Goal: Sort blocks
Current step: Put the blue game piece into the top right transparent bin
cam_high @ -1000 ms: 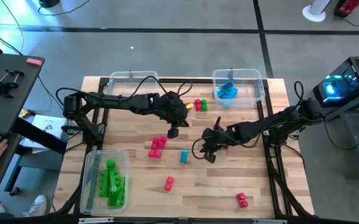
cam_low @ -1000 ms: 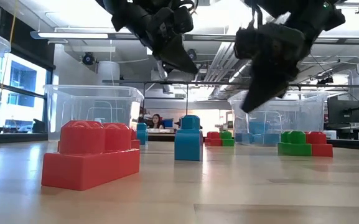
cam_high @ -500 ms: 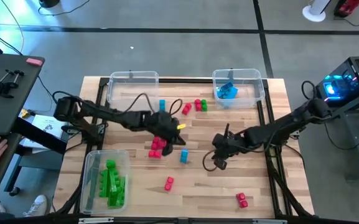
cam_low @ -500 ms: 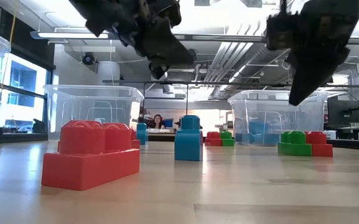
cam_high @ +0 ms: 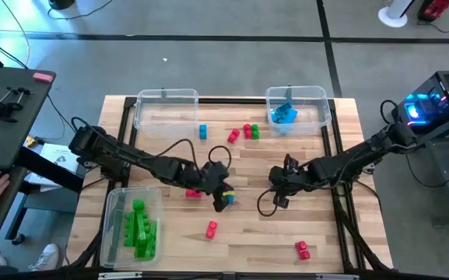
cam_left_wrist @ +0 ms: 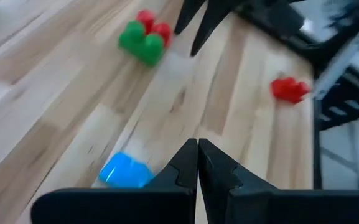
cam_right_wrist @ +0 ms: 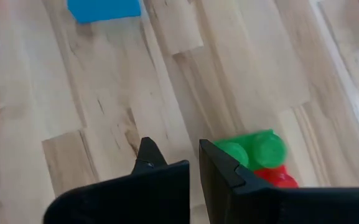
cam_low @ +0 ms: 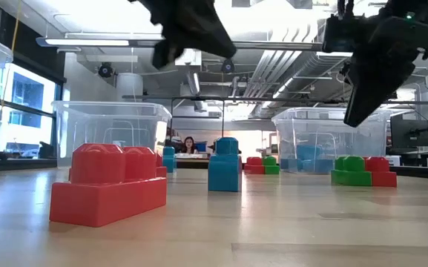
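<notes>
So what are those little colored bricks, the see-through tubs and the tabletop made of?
The red brick looks like glossy molded plastic, with smooth studs on top. The tubs seem thin clear plastic; the room shows through. The tabletop appears to be pale jointed wood, with visible grain.

My light wooden plank table [cam_high: 317,233] carries three clear plastic bins [cam_high: 166,107] and scattered small red, green and blue plastic blocks [cam_high: 212,229].

Overhead and table-level cameras share the table [cam_high: 286,233]; 2 wrist cameras close.
</notes>
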`<state>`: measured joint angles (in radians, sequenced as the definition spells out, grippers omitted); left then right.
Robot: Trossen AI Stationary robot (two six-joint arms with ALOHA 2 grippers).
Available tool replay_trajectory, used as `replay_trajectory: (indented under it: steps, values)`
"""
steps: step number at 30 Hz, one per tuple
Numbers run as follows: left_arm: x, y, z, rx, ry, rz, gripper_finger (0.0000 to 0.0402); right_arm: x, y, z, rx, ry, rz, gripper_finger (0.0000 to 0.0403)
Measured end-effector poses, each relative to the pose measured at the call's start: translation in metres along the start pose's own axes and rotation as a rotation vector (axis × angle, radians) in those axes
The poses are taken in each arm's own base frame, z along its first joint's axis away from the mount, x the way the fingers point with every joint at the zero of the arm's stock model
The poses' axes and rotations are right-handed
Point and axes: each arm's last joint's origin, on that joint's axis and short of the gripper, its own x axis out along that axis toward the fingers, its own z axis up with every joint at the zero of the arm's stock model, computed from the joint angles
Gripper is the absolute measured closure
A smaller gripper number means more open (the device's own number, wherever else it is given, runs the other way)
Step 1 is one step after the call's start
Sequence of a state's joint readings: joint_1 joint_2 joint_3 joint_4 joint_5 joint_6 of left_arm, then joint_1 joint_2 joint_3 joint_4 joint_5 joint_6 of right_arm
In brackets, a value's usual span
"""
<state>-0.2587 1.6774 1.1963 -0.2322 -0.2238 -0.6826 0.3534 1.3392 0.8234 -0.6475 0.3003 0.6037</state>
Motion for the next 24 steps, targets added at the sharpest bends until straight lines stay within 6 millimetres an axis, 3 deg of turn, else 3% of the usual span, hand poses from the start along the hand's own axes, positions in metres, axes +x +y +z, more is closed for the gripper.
replay_trajectory:
  steps: [6, 13, 18, 24]
  values:
    - [-0.002, -0.008, -0.001, -0.092, 0.053, 0.121, 0.0369, -0.005, -0.001, 0.002, 0.028, -0.043, -0.009, 0.0403]
    - [0.016, -0.004, -0.013, -0.244, 0.114, 0.161, 0.0241, -0.033, -0.009, 0.003, 0.304, -0.197, -0.017, 0.0403]
    - [0.030, -0.014, -0.012, -0.302, 0.052, 0.069, 0.0146, -0.049, -0.011, 0.000, 0.328, -0.270, -0.001, 0.0403]
    - [0.057, -0.004, -0.031, -0.343, 0.112, 0.159, 0.0107, -0.051, -0.013, -0.002, 0.345, -0.260, -0.009, 0.0403]
